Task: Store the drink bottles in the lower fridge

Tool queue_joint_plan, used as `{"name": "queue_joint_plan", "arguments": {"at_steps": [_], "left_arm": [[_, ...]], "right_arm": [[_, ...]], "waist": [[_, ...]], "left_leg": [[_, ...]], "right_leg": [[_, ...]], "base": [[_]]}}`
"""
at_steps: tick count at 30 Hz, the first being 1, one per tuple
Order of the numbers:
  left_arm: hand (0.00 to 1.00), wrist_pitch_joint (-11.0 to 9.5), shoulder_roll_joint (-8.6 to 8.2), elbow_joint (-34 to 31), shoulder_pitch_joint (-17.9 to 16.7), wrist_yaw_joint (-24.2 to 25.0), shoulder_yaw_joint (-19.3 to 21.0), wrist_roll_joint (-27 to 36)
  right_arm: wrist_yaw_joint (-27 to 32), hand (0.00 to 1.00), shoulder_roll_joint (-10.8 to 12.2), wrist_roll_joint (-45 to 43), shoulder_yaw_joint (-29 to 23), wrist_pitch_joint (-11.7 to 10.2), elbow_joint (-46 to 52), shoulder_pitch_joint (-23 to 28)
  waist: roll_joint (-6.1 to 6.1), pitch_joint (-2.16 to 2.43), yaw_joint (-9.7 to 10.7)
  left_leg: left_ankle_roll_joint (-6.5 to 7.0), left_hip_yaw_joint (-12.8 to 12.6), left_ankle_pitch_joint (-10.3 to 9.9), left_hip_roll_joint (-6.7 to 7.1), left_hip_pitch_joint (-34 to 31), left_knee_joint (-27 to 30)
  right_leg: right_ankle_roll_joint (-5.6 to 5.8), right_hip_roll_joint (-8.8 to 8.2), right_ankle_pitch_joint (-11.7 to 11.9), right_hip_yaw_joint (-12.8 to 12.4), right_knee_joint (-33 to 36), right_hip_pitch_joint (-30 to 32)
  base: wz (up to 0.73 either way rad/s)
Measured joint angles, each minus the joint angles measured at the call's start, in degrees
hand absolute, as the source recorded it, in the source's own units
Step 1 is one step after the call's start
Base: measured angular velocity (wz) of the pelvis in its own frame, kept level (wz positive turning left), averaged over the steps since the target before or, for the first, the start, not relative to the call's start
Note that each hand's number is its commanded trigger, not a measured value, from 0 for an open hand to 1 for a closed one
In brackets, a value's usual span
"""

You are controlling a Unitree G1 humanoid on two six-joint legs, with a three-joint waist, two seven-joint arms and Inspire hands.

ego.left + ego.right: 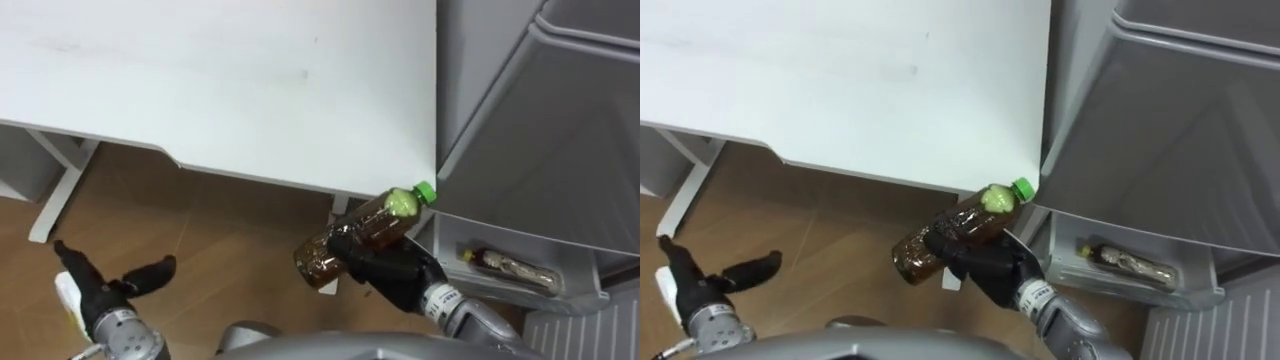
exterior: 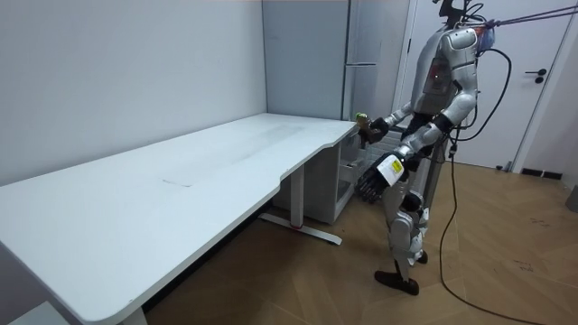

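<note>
My right hand (image 1: 392, 268) (image 1: 985, 266) is shut on a brown drink bottle (image 1: 358, 234) (image 1: 955, 232) with a green cap. It holds the bottle tilted in the air, cap up and to the right, just below the white table's corner. Beyond it the lower fridge drawer (image 1: 520, 292) (image 1: 1140, 285) stands open, with another brown bottle (image 1: 512, 265) (image 1: 1126, 262) lying inside. My left hand (image 1: 105, 290) (image 1: 700, 285) hangs open above the wooden floor at lower left. In the room view I stand at the table's far end, before the fridge (image 2: 361, 72), holding the bottle (image 2: 364, 126).
The white table (image 1: 200, 90) (image 2: 181, 171) spans the upper left, its edge and corner close to the bottle. The grey fridge door (image 1: 560, 130) (image 1: 1160, 130) rises at upper right above the drawer. A white table leg (image 1: 55, 195) stands at left on the wooden floor.
</note>
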State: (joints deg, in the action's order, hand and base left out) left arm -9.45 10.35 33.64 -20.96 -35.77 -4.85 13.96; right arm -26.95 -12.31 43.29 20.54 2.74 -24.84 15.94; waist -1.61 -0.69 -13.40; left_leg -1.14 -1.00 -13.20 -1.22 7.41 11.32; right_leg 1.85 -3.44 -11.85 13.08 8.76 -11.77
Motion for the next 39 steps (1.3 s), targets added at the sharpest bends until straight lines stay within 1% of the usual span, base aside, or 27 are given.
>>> {"name": "queue_joint_plan", "arguments": {"at_steps": [2, 3, 5, 6, 8, 11, 12, 14, 18, 20, 21, 23, 25, 26, 28, 33, 35, 36, 37, 38, 39], "left_arm": [[0.00, 2.5, 0.07, 4.0, -0.2, 3.3, 0.0, 0.0], [0.00, 3.0, 0.08, 4.7, -0.2, 4.1, -0.1, 0.1], [0.00, 4.1, 0.39, 7.8, -0.3, 8.2, -1.1, 0.6], [0.00, 4.5, 0.38, 8.5, -0.3, 9.2, -1.1, 0.6], [0.00, 5.8, 0.38, 10.5, -0.7, 12.4, -1.1, 0.6], [0.00, 7.6, 0.33, 11.1, -1.1, 15.5, -1.1, 0.6], [0.00, 7.9, 0.28, 11.3, -1.1, 16.2, -1.1, 0.6], [0.00, 8.6, -0.13, 12.1, -1.5, 18.2, -1.0, 0.5], [0.00, 9.9, -0.33, 13.9, -1.0, 21.9, -1.0, 0.2], [0.00, 10.9, -0.33, 16.4, 0.0, 23.9, -1.0, -0.1], [0.00, 11.0, -0.33, 17.1, 0.1, 24.2, -0.9, -0.1], [0.00, 12.1, -0.28, 18.2, 0.2, 25.7, -0.8, -0.1], [0.00, 12.5, -0.28, 19.2, 0.1, 26.9, -0.5, -0.1], [0.00, 13.0, -0.28, 19.5, 0.2, 27.6, -0.3, -0.2], [0.00, 13.4, -0.29, 19.7, 0.3, 28.1, -0.4, -0.5], [0.00, 14.8, -0.11, 21.8, 1.3, 29.0, -1.0, -1.2], [0.00, 15.3, -0.10, 22.1, 1.3, 29.8, -1.0, -1.2], [0.00, 15.4, -0.09, 22.2, 1.3, 30.0, -1.0, -1.2], [0.00, 15.4, -0.10, 22.5, 1.3, 30.1, -1.1, -1.2], [0.00, 15.4, -0.10, 22.9, 1.4, 30.3, -1.1, -1.3], [0.00, 15.4, -0.10, 23.2, 1.4, 30.4, -1.1, -1.3]], "right_arm": [[0.0, 1.00, -0.3, 0.0, 0.2, 0.7, 0.0, -0.1], [0.0, 1.00, -0.4, 0.1, 0.2, 0.9, 0.0, -0.1], [0.0, 1.00, -0.6, 2.0, 0.3, 1.2, 0.0, -0.1], [0.0, 1.00, -0.6, 2.2, 0.3, 1.2, 0.0, -0.2], [0.2, 1.00, -0.7, 2.6, 0.1, 1.2, 0.0, -0.4], [1.2, 1.00, -0.7, 3.8, 0.1, 1.2, 0.0, -0.7], [1.4, 1.00, -0.7, 3.8, 0.1, 1.2, 0.0, -0.8], [1.8, 1.00, -0.7, 3.9, -0.3, 1.2, 0.0, -0.8], [2.0, 1.00, -0.7, 3.9, -2.2, 2.0, 0.0, -0.8], [2.0, 1.00, -0.7, 4.0, -2.9, 2.0, -1.2, -1.0], [2.0, 1.00, -0.7, 4.0, -3.1, 2.1, -1.7, -1.0], [2.5, 1.00, -0.5, 4.0, -3.8, 2.4, -3.4, -1.0], [3.2, 1.00, -0.4, 4.2, -4.1, 2.5, -4.3, -1.0], [3.4, 1.00, -0.5, 4.4, -4.4, 2.7, -4.7, -1.0], [4.2, 1.00, -0.6, 5.0, -4.6, 3.2, -5.0, -1.0], [5.2, 1.00, -0.6, 11.8, -4.9, 3.7, -5.4, -1.0], [5.3, 1.00, -0.6, 14.0, -5.6, 3.7, -5.5, -1.0], [5.3, 1.00, -0.6, 14.3, -5.8, 3.7, -5.6, -1.0], [5.3, 1.00, -0.6, 15.2, -6.2, 3.7, -5.9, -1.0], [5.4, 1.00, -0.6, 15.3, -6.6, 3.7, -6.1, -1.0], [5.6, 1.00, -0.6, 15.3, -6.7, 3.7, -6.2, -1.0]], "waist": [[0.00, 0.00, 0.9], [-0.01, 0.00, 1.1], [0.05, 0.04, 1.6], [0.06, 0.05, 1.9], [0.18, 0.14, 3.1], [0.37, 0.29, 4.5], [0.43, 0.33, 4.6], [0.80, 0.57, 5.2], [1.21, 0.57, 5.7], [1.29, 0.59, 6.0], [1.29, 0.58, 6.1], [1.39, 0.58, 6.5], [1.47, 0.58, 7.0], [1.49, 0.55, 7.1], [1.61, 0.50, 7.4], [1.76, 0.46, 9.1], [1.84, 0.48, 10.0], [1.89, 0.50, 10.2], [1.98, 0.56, 10.4], [1.78, 0.72, 10.7], [1.82, 0.71, 10.9]], "left_leg": [[-0.01, 0.0, 0.0, -0.04, 0.0, 0.1], [-0.01, 0.0, 0.0, -0.04, -0.1, 0.0], [0.00, -0.1, 0.0, -0.03, -0.4, 0.0], [0.00, -0.1, 0.0, -0.03, -0.6, 0.0], [0.00, -0.2, 0.0, -0.03, -0.9, 0.2], [0.00, -0.2, 0.0, -0.03, -0.9, 0.4], [0.00, -0.2, 0.0, -0.03, -0.9, 0.4], [0.01, -0.4, 0.0, -0.04, -0.7, 0.2], [0.01, -0.6, 0.0, -0.08, -0.8, 0.2], [0.01, -0.6, 0.0, -0.12, -0.7, 0.3], [0.01, -0.6, 0.0, -0.13, -0.7, 0.3], [0.01, -0.6, 0.0, -0.12, -0.8, 0.4], [0.01, -0.7, 0.0, -0.12, -0.7, 0.4], [0.01, -1.0, 0.0, -0.14, -0.5, 0.4], [0.03, -1.3, 0.0, -0.16, -0.2, 0.3], [0.05, -1.4, 0.0, -0.20, -0.1, 0.3], [0.05, -1.7, 0.0, -0.23, -0.2, 0.3], [0.05, -1.8, 0.0, -0.23, -0.2, 0.3], [0.05, -1.9, 0.0, -0.24, -0.1, 0.2], [0.05, -1.9, 0.0, -0.26, 0.0, 0.2], [0.05, -2.0, 0.0, -0.28, 0.0, 0.1]], "right_leg": [[0.00, 0.03, 0.0, 0.1, 0.0, 0.0], [0.00, 0.02, 0.0, 0.1, 0.0, 0.0], [-0.01, 0.03, 0.0, -0.2, 0.0, 0.8], [-0.02, 0.03, 0.0, -0.2, 0.0, 0.9], [-0.02, 0.05, 0.2, -0.2, 0.0, 0.9], [-0.01, 0.05, 0.2, -0.2, 0.0, 0.9], [-0.01, 0.05, 0.2, -0.2, 0.0, 0.9], [-0.01, 0.05, 0.2, -0.5, 0.0, 0.8], [-0.04, 0.06, 0.2, -0.7, 0.1, 1.0], [-0.05, 0.14, 0.2, -0.9, 0.1, 0.9], [-0.06, 0.14, 0.2, -0.9, 0.2, 0.9], [-0.06, 0.14, 0.2, -1.0, 0.2, 0.9], [-0.06, 0.14, 0.2, -1.1, 0.3, 0.9], [-0.06, 0.14, 0.2, -1.4, 0.3, 1.0], [-0.06, 0.14, 0.2, -1.7, 0.6, 1.0], [-0.06, 0.13, 0.2, -1.8, 0.9, 1.3], [-0.06, 0.14, 0.2, -2.0, 1.1, 1.8], [-0.06, 0.14, 0.2, -2.1, 1.1, 1.8], [-0.06, 0.13, 0.2, -2.1, 1.1, 1.8], [-0.06, 0.13, 0.2, -2.2, 1.1, 1.8], [-0.06, 0.14, 0.2, -2.2, 1.1, 1.8]], "base": [[0.00], [0.00], [0.00], [0.00], [0.00], [0.00], [0.00], [-0.04], [-0.02], [0.00], [0.00], [0.00], [-0.03], [-0.09], [-0.09], [-0.02], [-0.06], [-0.04], [-0.03], [-0.03], [0.00]]}}
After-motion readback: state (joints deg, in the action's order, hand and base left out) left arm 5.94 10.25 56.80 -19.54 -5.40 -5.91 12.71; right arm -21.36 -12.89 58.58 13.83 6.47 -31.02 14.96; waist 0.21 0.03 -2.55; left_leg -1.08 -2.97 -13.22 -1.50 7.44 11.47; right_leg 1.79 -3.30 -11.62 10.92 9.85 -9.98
